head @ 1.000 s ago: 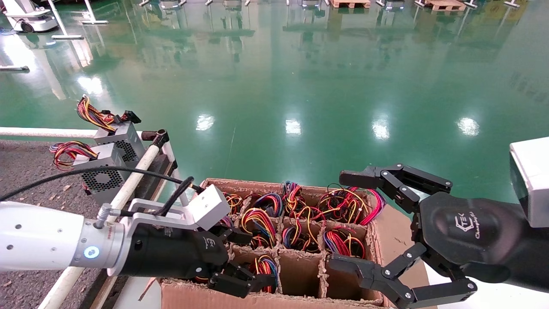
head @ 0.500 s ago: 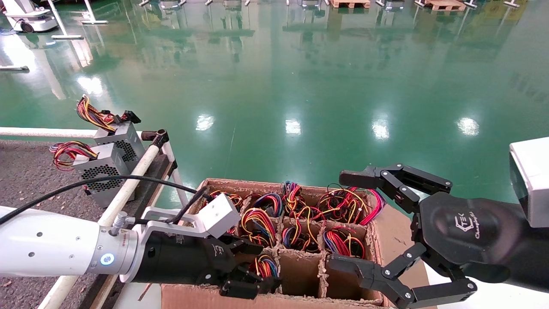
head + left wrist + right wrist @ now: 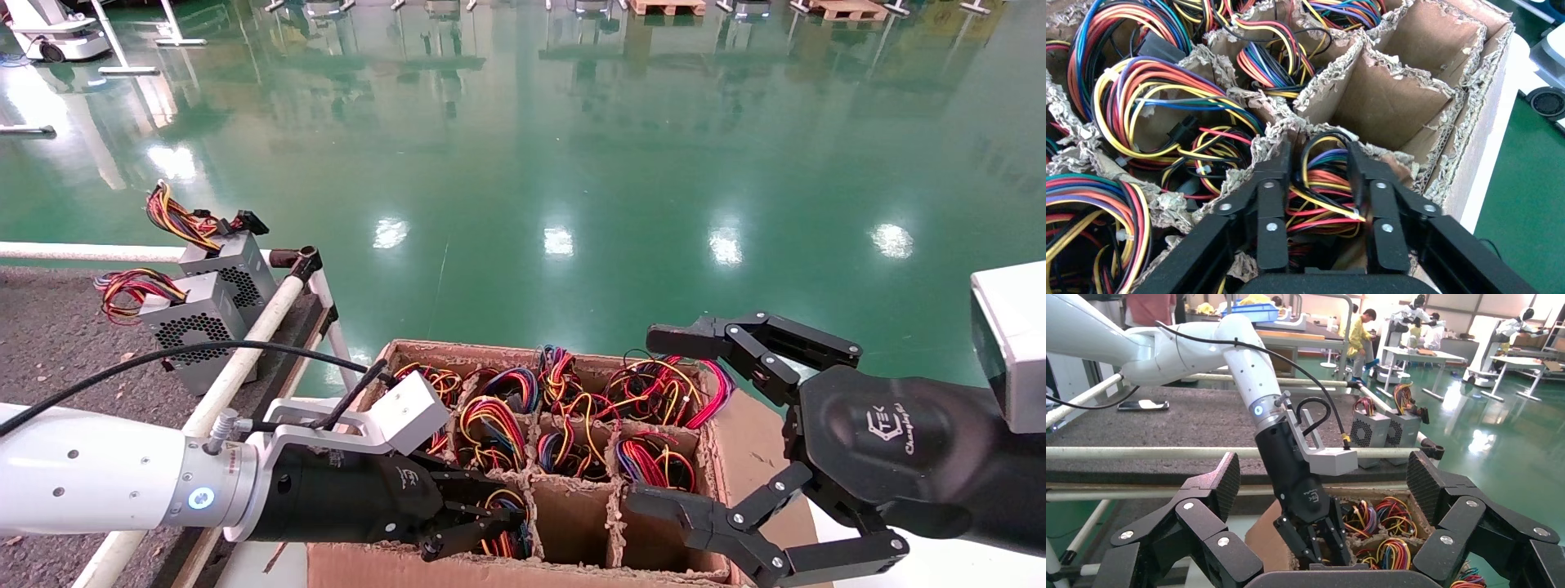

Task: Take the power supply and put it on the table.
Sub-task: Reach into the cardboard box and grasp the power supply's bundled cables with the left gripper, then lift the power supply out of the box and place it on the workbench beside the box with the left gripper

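Note:
The power supply's looped bundle of red, orange, yellow and black wires (image 3: 1321,190) stands in the second cell from the left in the carton's near row (image 3: 500,500); its grey box is hidden down in the cell. My left gripper (image 3: 1318,153) reaches into that cell (image 3: 511,523), its fingers (image 3: 1273,184) closing on both sides of the bundle. The right wrist view shows the left gripper (image 3: 1315,554) pointing down into the carton. My right gripper (image 3: 645,416) hovers open above the carton's right side, holding nothing. The table (image 3: 49,327) lies to the left.
The brown carton (image 3: 572,353) has ragged cardboard dividers (image 3: 1333,79), wire bundles in most cells and two empty near cells. Two grey boxes (image 3: 200,327) (image 3: 233,269) with wires sit on the table by the white rail (image 3: 253,335). Green floor lies beyond.
My left gripper moved right and down into the near row's second cell from the left, and its fingers narrowed around the wire bundle. The right arm stayed still.

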### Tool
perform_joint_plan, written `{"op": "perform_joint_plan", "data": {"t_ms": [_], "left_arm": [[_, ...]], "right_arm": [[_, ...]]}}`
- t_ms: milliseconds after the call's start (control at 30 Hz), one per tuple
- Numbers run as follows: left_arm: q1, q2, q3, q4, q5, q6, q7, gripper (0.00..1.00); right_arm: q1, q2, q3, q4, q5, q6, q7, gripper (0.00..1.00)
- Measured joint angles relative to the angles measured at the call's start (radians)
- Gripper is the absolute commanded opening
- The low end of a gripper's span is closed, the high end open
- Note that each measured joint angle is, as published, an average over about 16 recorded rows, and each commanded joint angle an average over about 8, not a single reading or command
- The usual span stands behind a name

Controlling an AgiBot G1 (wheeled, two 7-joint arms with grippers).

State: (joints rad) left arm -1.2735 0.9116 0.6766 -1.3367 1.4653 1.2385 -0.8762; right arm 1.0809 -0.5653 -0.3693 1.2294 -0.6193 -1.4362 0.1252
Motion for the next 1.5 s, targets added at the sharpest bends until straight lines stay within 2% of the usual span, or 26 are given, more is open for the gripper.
{"op": "perform_joint_plan", "data": {"t_ms": [367,933,1233,1500], "left_arm": [[0.012,-0.018,-0.016,0.003,-0.038,0.003,-0.020,0.00],[0.034,-0.057,-0.086,0.045,-0.198,-0.010,-0.171,0.00],[-0.008,-0.079,-0.120,0.045,-0.239,0.003,-0.185,0.00],[-0.088,-0.090,-0.150,0.067,-0.252,0.021,-0.159,0.00]], "right_arm": [[0.000,0.000,0.000,0.000,0.000,0.000,0.000,1.00],[0.000,0.000,0.000,0.000,0.000,0.000,0.000,1.00],[0.000,0.000,0.000,0.000,0.000,0.000,0.000,1.00],[0.000,0.000,0.000,0.000,0.000,0.000,0.000,1.00]]}}
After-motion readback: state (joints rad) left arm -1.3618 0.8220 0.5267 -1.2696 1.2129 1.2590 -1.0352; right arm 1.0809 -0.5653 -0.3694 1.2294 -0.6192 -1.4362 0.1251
